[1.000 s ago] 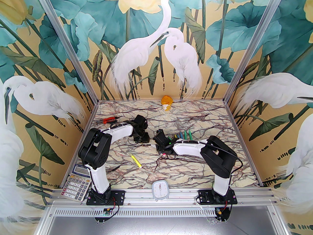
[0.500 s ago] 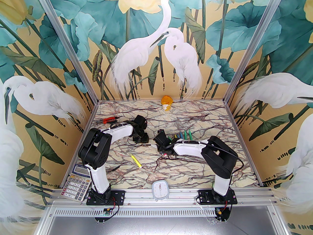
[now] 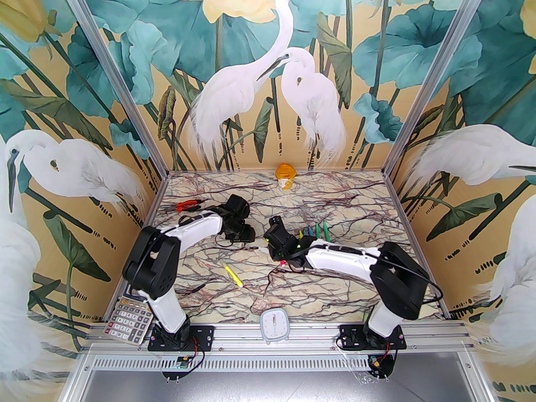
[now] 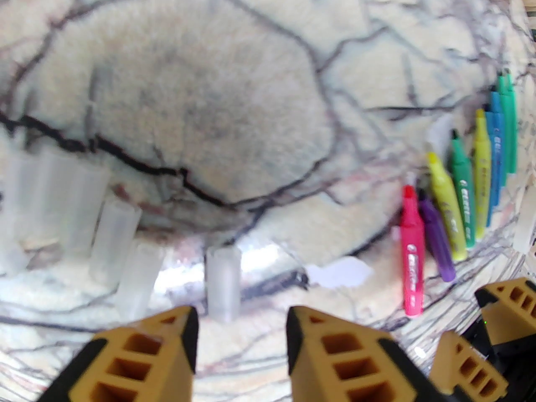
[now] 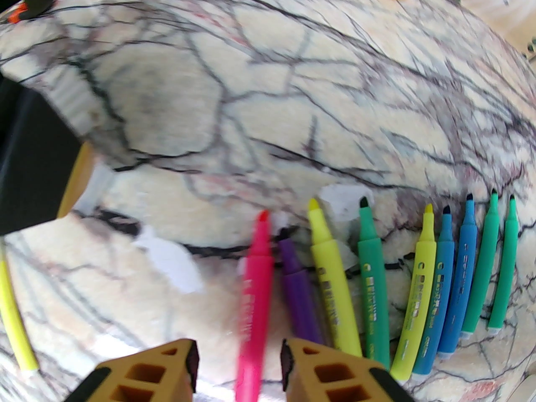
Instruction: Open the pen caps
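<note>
Left gripper point(image 4: 240, 320), jaws apart and empty, beside clear pen caps point(image 4: 224, 283) rowed toward 9 o'clock; right gripper point(image 5: 239, 354), jaws apart, straddling pink pen point(image 5: 255, 291), remaining pens point(image 5: 372, 274) fanned toward 3 o'clock; pliers point(image 3: 188, 204) well apart at 10 o'clock

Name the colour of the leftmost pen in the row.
Pink. The pen shows best in the right wrist view.

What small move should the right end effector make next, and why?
Probably lift the right end effector straight up, off the pink pen. Its jaws stand open around that pen, which lies on the table, tip bare, beside the row of uncapped pens. A clear cap lies before the open left end effector. The lone yellow pen, lying apart, may come next.
</note>
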You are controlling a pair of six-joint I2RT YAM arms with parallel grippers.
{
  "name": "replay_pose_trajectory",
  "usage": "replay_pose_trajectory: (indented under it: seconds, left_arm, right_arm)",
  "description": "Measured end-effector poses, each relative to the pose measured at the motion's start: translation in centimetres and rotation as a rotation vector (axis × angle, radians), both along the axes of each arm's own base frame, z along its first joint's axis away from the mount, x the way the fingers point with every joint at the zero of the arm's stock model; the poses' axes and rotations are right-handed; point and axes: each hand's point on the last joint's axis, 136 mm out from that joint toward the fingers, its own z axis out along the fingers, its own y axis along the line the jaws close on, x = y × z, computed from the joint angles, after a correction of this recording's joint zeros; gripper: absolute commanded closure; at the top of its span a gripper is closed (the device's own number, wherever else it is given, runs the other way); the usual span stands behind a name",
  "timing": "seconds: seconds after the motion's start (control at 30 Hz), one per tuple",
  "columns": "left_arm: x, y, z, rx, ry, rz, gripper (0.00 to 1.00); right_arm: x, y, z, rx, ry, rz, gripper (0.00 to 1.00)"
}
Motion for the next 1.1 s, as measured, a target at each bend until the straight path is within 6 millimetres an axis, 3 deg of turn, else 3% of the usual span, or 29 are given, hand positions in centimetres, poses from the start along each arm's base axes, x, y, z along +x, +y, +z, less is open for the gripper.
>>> replay_pose_trajectory:
  seconds: [0.13,0.23,0.47,0.6,0.73,1.1]
  left_arm:
    - [0.5,2.3,1.1,-0.019,-0.043,0.060,0.52]
    - [1.0,5.1,1.6,-0.028,-0.075,0.137,0.49]
    - [1.4,10.6,2.0,0.000,-0.153,0.299,0.40]
    - [1.5,12.0,1.9,0.005,-0.184,0.345,0.39]
    - [1.4,13.3,1.4,0.003,-0.205,0.396,0.35]
    - [1.6,15.1,0.8,-0.013,-0.226,0.476,0.35]
  right_arm:
    - [-1.2,0.9,0.0,-0.015,-0.002,0.051,0.59]
    - [-1.9,2.1,0.2,-0.021,-0.001,0.092,0.58]
    - [-3.5,7.9,1.4,-0.020,-0.019,0.217,0.55]
    - [-4.8,11.1,1.4,-0.019,-0.009,0.299,0.53]
    - [-6.0,13.1,0.2,-0.028,0.026,0.361,0.52]
    - [-7.6,14.6,-3.5,-0.092,0.136,0.416,0.54]
